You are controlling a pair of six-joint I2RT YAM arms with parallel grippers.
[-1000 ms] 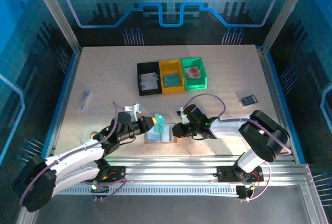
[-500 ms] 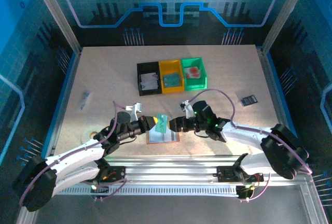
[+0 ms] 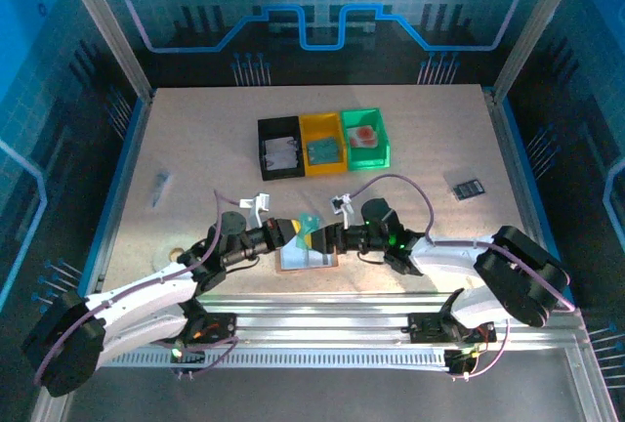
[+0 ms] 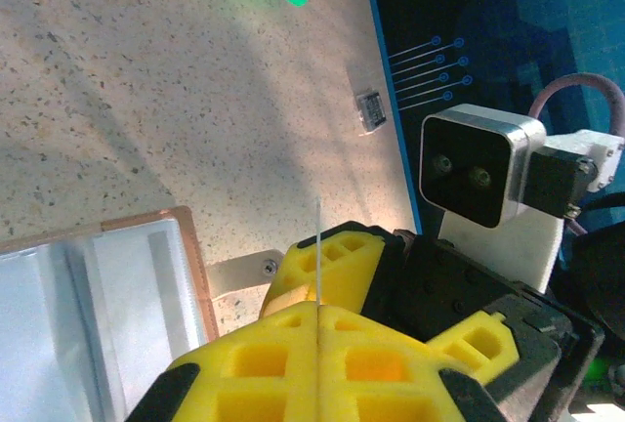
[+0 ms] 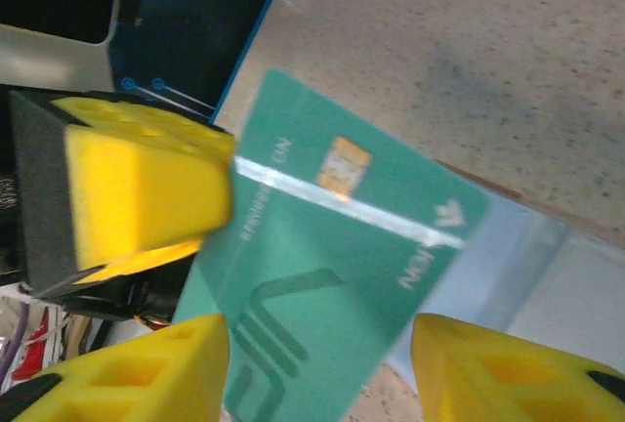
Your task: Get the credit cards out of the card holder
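swung the right claw (image 5: pixel 317 363) in and opened it halfway around the green card (image 5: pixel 332 246), pinched in the left claw (image 4: pixel 317 344) just over the open card holder (image 3: pixel 305 259) on the tabletop (image 3: pixel 195 139). looks like a hand-over, one card already out. farther back, black bin (image 3: pixel 278 148), yellow bin (image 3: pixel 322 144), green bin (image 3: pixel 365 139), all holding small things.

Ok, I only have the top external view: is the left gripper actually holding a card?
Observer: Yes. In the left wrist view the left gripper is shut on a credit card seen edge-on, beside the open card holder.
Operator: Any markings on it?
Observer: Right wrist view: a gold chip and a pale stripe across its green face.
Operator: And the right gripper?
Observer: The right gripper is open, its fingers either side of the card's lower end.
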